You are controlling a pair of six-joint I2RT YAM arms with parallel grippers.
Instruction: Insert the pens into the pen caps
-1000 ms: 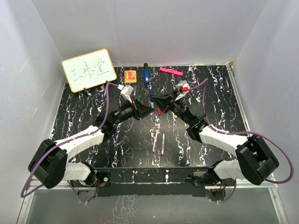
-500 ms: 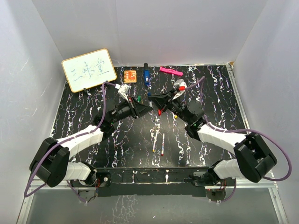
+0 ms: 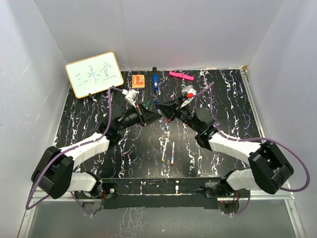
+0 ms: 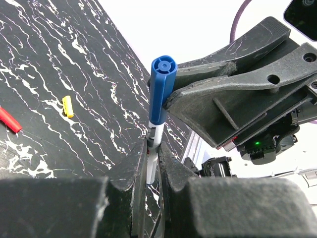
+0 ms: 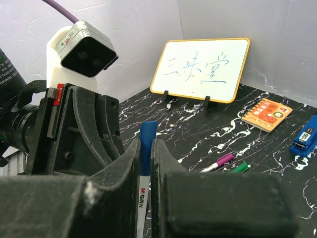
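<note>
Above the marbled table (image 3: pixel 233 99) the arms have drawn together: left gripper (image 4: pixel 152 148) clamps the pen (image 4: pixel 156 136), right gripper (image 5: pixel 146 146) pinches the blue cap (image 4: pixel 162 91) just above, apparently seated.

Site type: robotics lab test cell, not domestic. Evid.: plain white panel walls (image 3: pixel 173 29) box in a black, white-veined marble-pattern tabletop (image 3: pixel 233 99) on 3 sides. Two black-and-white robot arms, L (image 3: pixel 85 148) & R (image 3: pixel 230 146), are bolted to a metal rail (image 3: pixel 163 187) at the near edge, w/ purple cables (image 3: pixel 108 106). Staged props: small wood-framed whiteboard (image 3: pixel 94 74), orange notebook (image 3: pixel 138 80), blue stapler (image 3: pixel 155 81), white-barrelled marker pens (image 3: pixel 164 152).
</note>
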